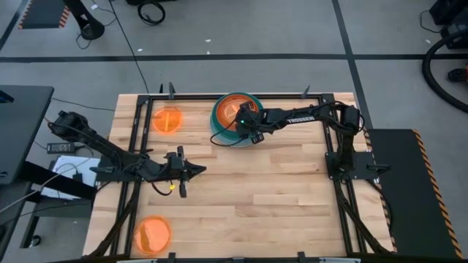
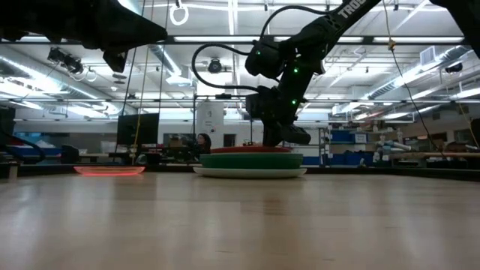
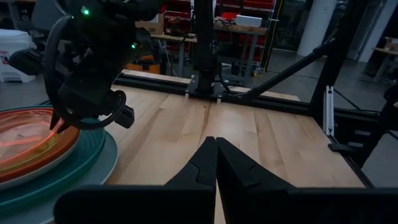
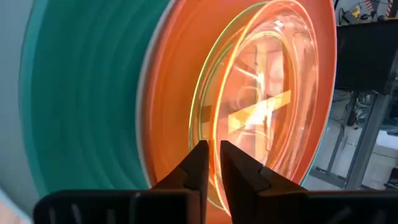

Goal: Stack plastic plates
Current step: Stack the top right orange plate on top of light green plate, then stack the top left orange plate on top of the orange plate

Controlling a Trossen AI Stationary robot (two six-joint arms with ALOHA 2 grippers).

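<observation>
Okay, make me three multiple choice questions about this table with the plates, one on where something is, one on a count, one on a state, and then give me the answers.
1. Where is the right gripper?
A. Over the stack of plates
B. At the near left corner
C. Off the table

2. How many orange plates lie alone, apart from the stack?
A. None
B. Two
C. Four

3. How are the left gripper's fingers?
A. Wide open
B. Shut with nothing between them
C. Shut on a plate

Answers:
1. A, the high view shows it above the stack of plates at the table's far edge.
2. B, one orange plate lies left of the stack and another orange plate sits at the near left edge.
3. B, the left gripper shows its tips together over bare wood.
</observation>
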